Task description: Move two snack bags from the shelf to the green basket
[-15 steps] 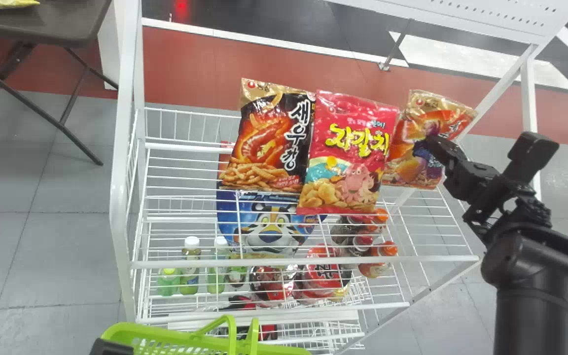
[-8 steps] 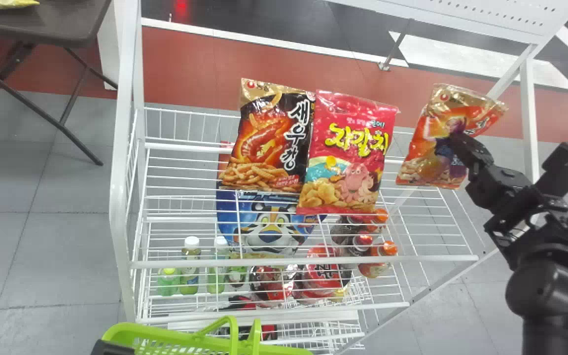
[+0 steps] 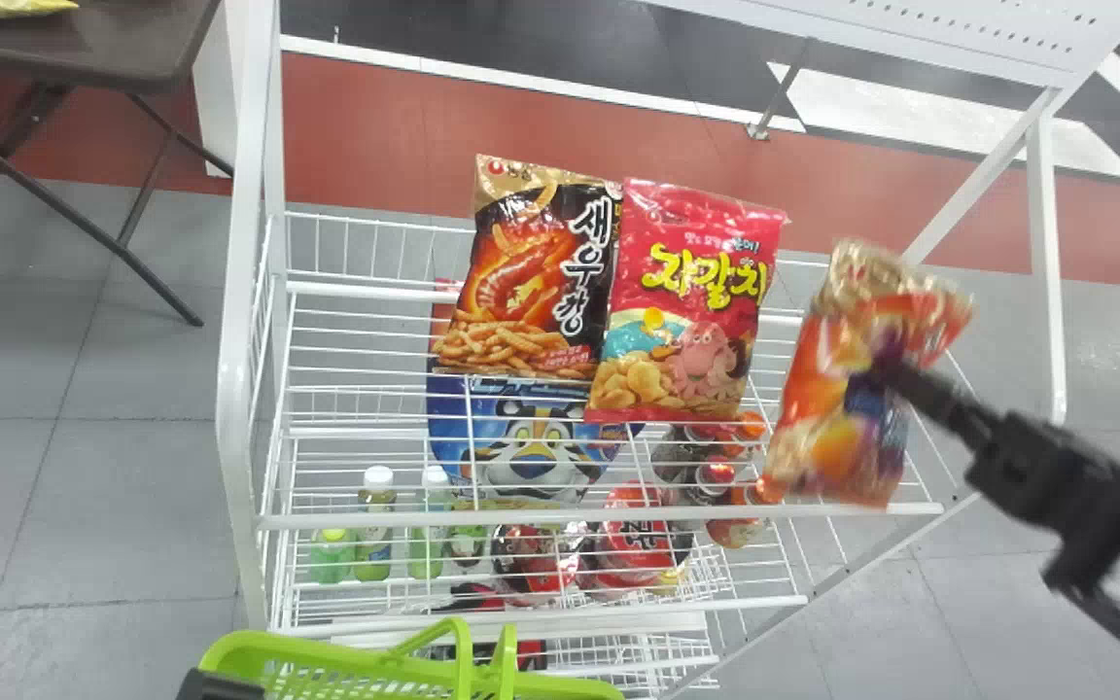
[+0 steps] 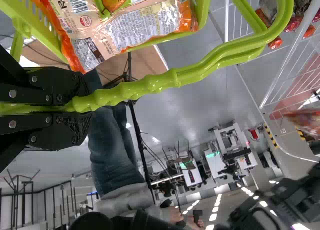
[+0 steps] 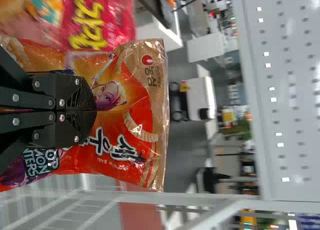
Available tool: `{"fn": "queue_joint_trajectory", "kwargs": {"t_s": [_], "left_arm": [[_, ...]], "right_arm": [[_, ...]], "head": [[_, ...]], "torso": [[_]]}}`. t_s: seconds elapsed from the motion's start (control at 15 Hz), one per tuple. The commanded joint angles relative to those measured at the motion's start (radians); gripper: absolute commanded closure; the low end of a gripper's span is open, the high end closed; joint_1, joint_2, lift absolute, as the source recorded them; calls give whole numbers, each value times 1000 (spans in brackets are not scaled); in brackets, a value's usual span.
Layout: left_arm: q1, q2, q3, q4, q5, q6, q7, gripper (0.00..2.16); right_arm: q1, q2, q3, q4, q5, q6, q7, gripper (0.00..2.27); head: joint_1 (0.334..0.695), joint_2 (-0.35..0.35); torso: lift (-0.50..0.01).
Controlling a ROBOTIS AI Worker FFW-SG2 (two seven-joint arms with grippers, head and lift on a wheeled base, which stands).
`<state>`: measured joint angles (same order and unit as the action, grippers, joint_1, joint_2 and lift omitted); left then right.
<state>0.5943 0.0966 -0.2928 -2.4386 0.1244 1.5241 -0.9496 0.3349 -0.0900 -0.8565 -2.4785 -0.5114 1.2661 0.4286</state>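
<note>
It looks like a shop corner: snack bags [image 3: 691, 292] on the wire shelf [image 3: 346, 522], bottles [image 3: 374, 544] below it, a green basket [image 3: 327, 661] before it.

An orange snack bag [image 3: 837, 437] with a gold top is pinched in the right gripper [image 3: 892, 374], slightly tilted at the right side of the white wire shelf [image 3: 356, 289]. On the shelf, a black bag [image 3: 531, 282] with a gold top and a pinkish-red bag [image 3: 686, 301] rest side by side, fronts showing. The green basket [image 3: 259, 649], near the shelf's front, carries an orange-edged bag [image 4: 140, 30].
</note>
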Motion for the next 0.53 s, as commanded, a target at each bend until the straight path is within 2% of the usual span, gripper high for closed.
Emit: {"fn": "queue_joint_trajectory", "kwargs": {"t_s": [0.0, 0.13, 0.47], "left_arm": [[1, -1, -3, 0, -2, 0, 2, 2054], [-1, -1, -6, -4, -6, 0, 5, 2054], [-2, -3, -12, -2, -11, 0, 8, 2054]], "right_arm": [[10, 19, -142, -108, -153, 306, 9, 2250], [15, 23, -233, -154, -260, 306, 12, 2246], [81, 23, -231, -255, -282, 306, 42, 2246]], "head": [[695, -350], [695, -350], [695, -350]], "torso": [[-16], [-16], [-16]]}}
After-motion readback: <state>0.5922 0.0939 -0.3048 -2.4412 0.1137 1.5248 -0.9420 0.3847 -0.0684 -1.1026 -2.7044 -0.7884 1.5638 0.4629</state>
